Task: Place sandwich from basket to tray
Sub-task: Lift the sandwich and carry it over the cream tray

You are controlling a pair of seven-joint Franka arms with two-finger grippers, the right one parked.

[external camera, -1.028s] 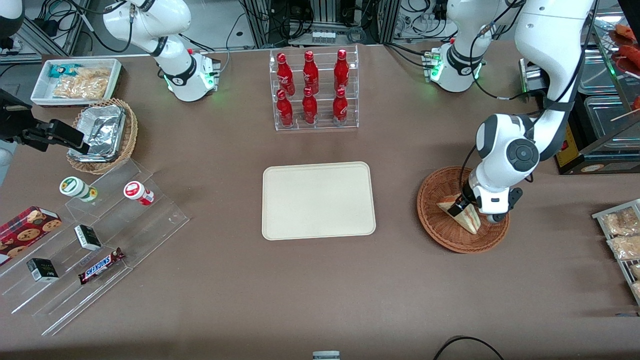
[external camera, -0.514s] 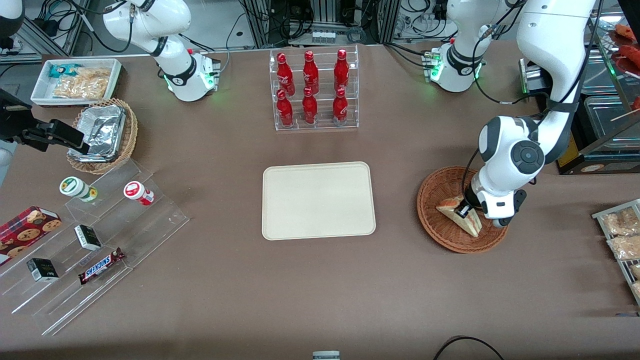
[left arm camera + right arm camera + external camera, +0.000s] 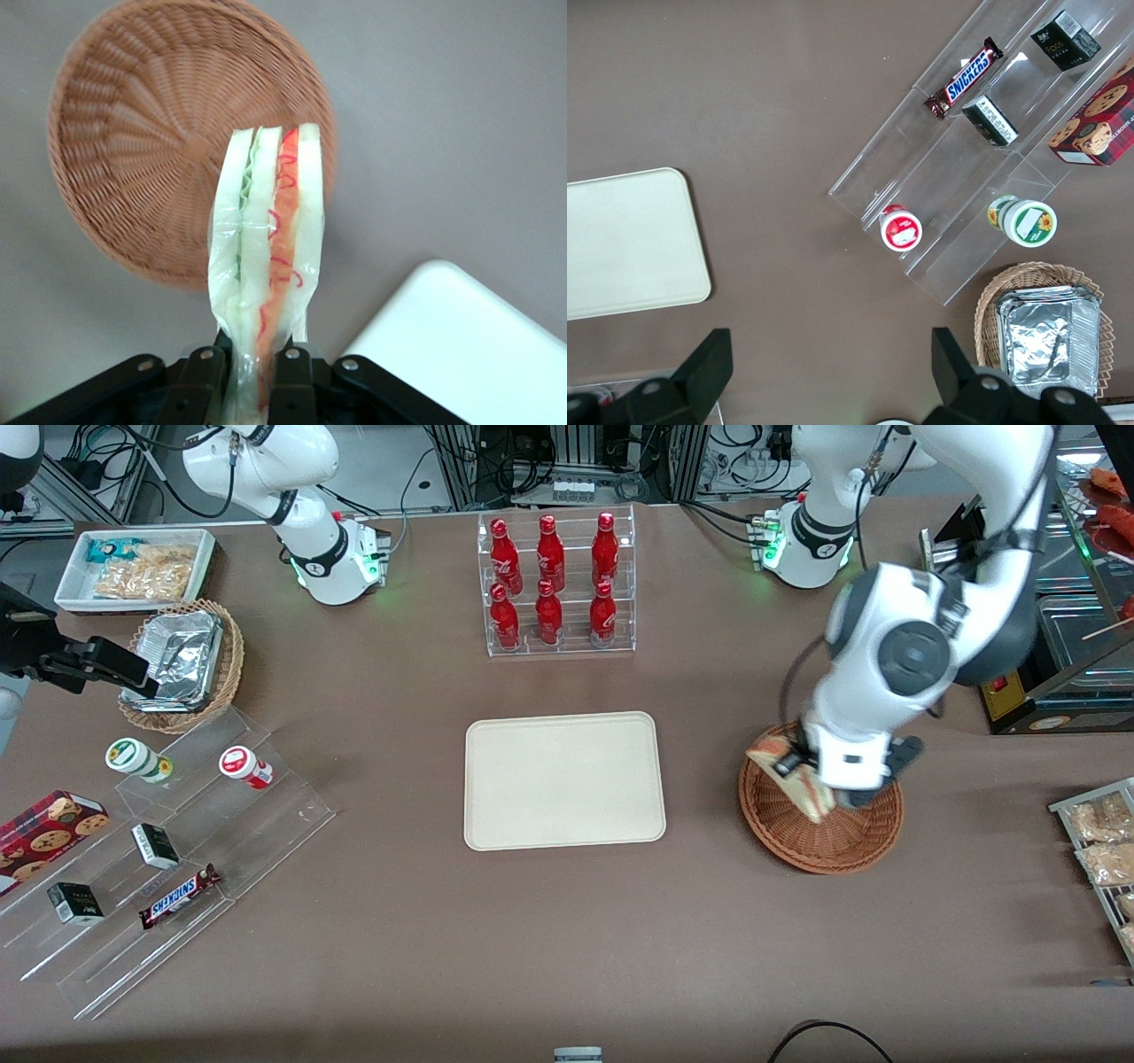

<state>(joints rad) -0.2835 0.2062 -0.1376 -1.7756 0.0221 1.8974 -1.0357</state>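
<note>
Half a second before, the sandwich (image 3: pixel 791 778) had lain low in the basket (image 3: pixel 819 841) with the tool (image 3: pixel 802 772) down on it; at this moment the tool was closed on the sandwich and had lifted it clear of the weave. In the wrist view the sandwich (image 3: pixel 267 257) stood on edge between the black fingers (image 3: pixel 199 390), with the emptied basket (image 3: pixel 151 159) below and a corner of the tray (image 3: pixel 461 345) nearby. That suggested the pick was done and only the carry across to the tray (image 3: pixel 564 779) and the setting down were left. The wrist housing covered most of the tool in the front view, so only the wrist view showed the grip, and how deep the wedge sat in it was cut off
</note>
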